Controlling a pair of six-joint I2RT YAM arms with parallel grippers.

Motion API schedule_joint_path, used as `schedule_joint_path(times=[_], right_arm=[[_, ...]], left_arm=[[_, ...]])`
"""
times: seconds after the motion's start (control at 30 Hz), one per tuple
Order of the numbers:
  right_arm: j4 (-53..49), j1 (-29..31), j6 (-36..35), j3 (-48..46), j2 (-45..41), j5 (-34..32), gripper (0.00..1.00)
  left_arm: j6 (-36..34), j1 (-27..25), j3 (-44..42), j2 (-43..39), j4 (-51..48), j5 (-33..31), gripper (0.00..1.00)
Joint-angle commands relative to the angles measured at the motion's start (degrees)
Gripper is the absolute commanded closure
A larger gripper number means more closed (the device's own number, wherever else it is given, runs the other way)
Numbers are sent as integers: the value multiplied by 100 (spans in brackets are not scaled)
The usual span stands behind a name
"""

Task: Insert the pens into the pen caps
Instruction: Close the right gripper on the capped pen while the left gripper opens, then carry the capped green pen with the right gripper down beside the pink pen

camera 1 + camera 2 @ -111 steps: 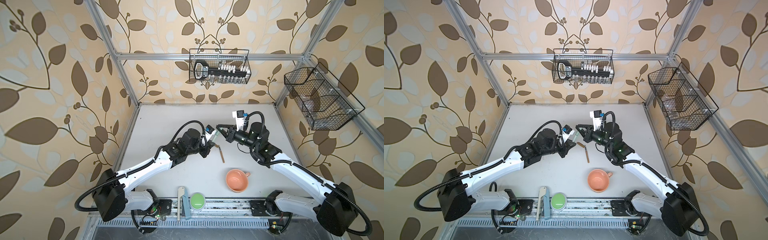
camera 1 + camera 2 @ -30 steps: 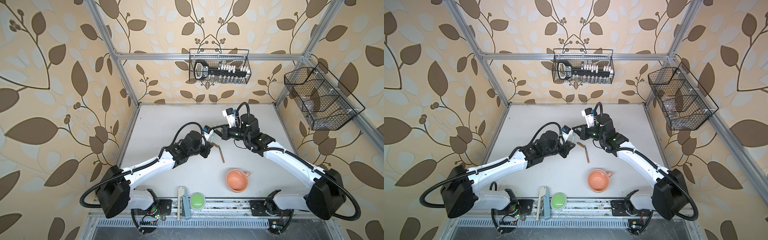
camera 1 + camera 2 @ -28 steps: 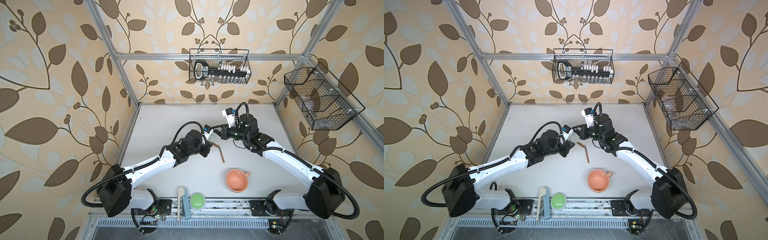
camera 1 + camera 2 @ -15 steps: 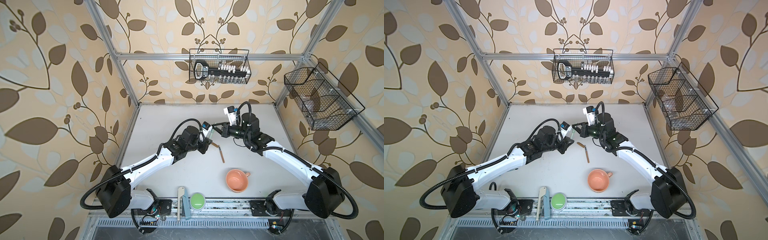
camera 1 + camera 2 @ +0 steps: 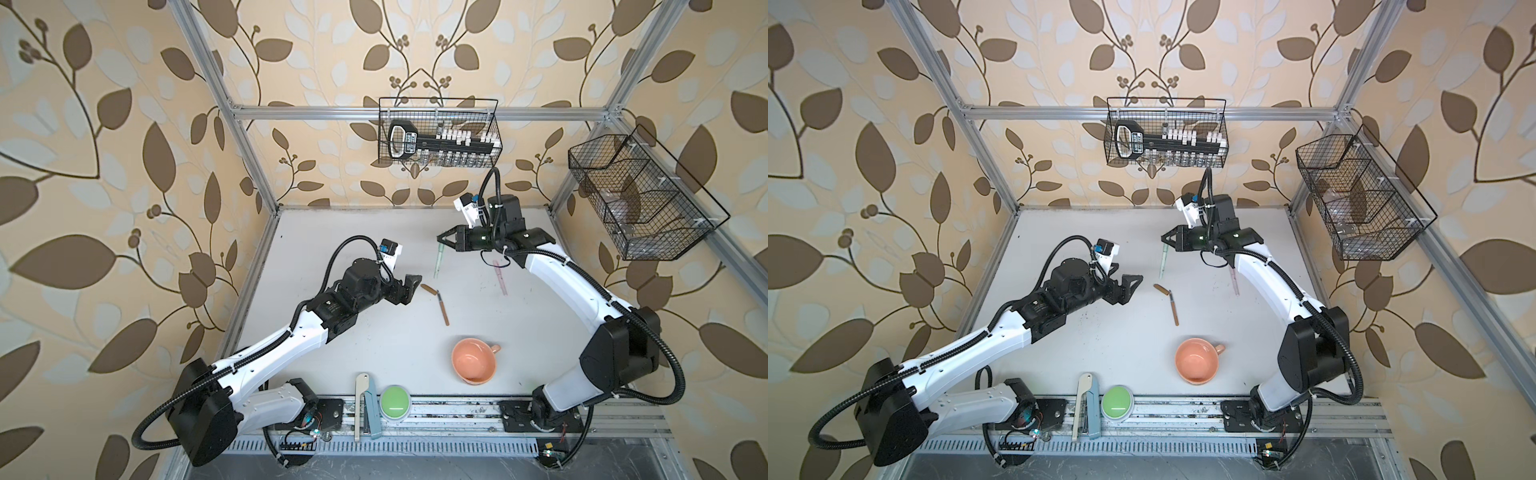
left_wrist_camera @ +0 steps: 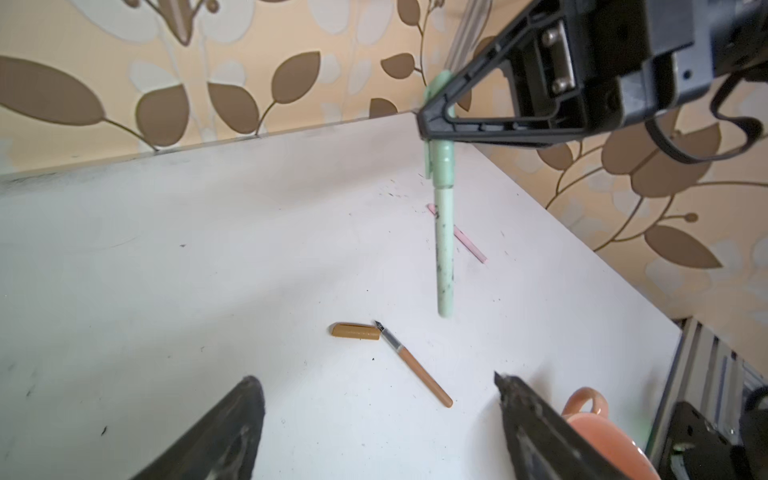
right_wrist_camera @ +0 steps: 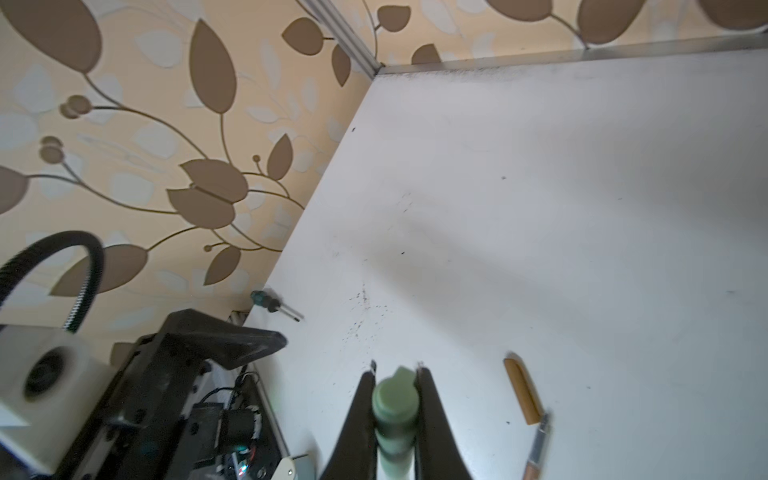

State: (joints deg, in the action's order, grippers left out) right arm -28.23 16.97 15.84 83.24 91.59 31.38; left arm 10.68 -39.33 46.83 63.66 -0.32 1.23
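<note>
Above centre in both top views the right tool clamps the green pen by its green cap, the left tool gapes empty left of centre, and the brown pen lies on the bench, tip beside the brown cap

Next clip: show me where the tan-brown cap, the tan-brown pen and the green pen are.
tan-brown cap (image 6: 356, 331), left wrist view, middle of its body.
tan-brown pen (image 6: 413, 364), left wrist view, mid-length on the brown barrel.
green pen (image 6: 442, 216), left wrist view, barrel just below its cap.
</note>
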Motion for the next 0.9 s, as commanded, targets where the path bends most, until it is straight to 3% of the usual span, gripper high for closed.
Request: schedule_joint_path(times=[0.0, 0.2, 0.87], right_arm=[[-1877, -158, -1159, 386, 269, -1118, 100], [-2751, -573, -1562, 798, 963, -2132, 100], [-2866, -1225, -1957, 1687, 2921, -1793, 100]], left_arm=[[215, 22, 221, -252, -813, -631, 1], [624, 28, 7, -345, -1334, -1231, 1], [857, 27, 37, -372, -1806, -1307, 1]])
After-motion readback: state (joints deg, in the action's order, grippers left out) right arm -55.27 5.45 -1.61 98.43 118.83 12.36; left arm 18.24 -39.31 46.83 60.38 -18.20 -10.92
